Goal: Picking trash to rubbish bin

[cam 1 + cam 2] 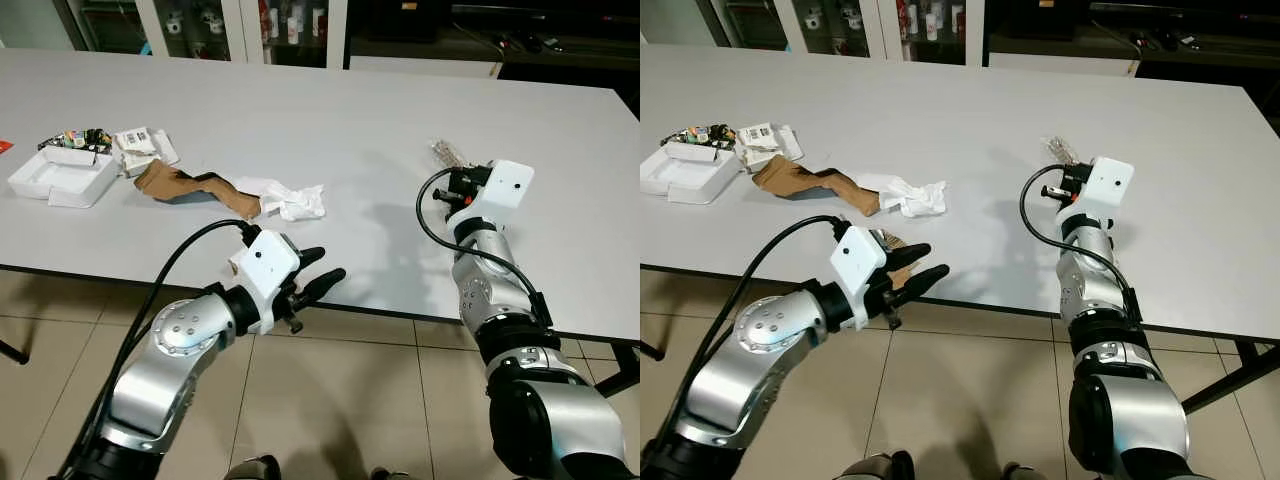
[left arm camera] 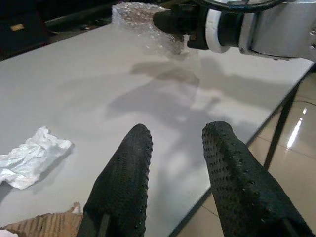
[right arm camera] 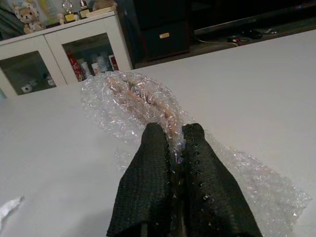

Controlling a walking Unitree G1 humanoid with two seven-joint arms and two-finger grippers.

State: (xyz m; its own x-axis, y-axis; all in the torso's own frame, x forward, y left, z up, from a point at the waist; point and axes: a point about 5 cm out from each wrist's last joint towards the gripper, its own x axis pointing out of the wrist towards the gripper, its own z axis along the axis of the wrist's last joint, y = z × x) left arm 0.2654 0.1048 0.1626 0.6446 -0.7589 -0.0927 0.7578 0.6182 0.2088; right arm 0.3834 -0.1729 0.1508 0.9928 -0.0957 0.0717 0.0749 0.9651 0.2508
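the right gripper (image 3: 173,143) is pinched on the bubble wrap (image 3: 133,103), which bunches just ahead of its fingertips above the table (image 1: 330,130). i'd lift slowly, since the pinch catches only an edge. the left gripper (image 2: 175,143), fingers spread, hovers off the table's near edge.

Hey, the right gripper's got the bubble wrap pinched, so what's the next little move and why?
Probably lift the right gripper straight up a little. Its fingers are shut on the bubble wrap, which is held above the table, so a short further lift would show whether the grip holds. The left gripper hovers open at the table's near edge.
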